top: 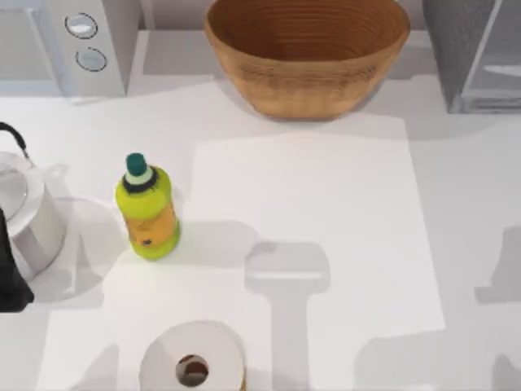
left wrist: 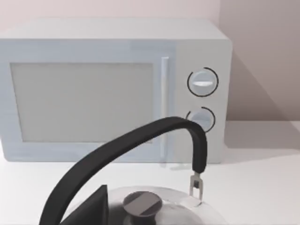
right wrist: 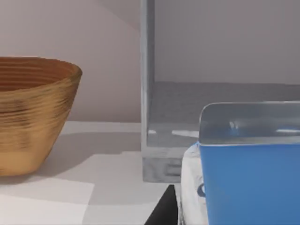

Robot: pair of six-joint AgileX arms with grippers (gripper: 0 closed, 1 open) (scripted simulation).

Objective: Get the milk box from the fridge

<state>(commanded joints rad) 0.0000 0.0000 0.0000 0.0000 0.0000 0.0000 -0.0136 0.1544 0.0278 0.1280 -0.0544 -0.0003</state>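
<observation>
The milk box [right wrist: 243,183], a white carton with a bright blue top, looms close in the right wrist view. My right gripper [right wrist: 220,218] is shut on it, with one dark finger [right wrist: 161,211] against its white side. It hangs in front of the fridge [right wrist: 197,117], whose open grey interior stands behind it. The top view has the fridge [top: 476,57] at the back right corner. My left gripper [top: 8,281] is parked at the table's left edge, just over a steel kettle [left wrist: 154,206].
A woven basket [top: 305,57] stands at the back centre, left of the fridge. A white microwave [top: 81,45] with two dials sits at the back left. A yellow-green bottle [top: 146,212] stands left of centre. A paper roll [top: 193,362] lies at the front edge.
</observation>
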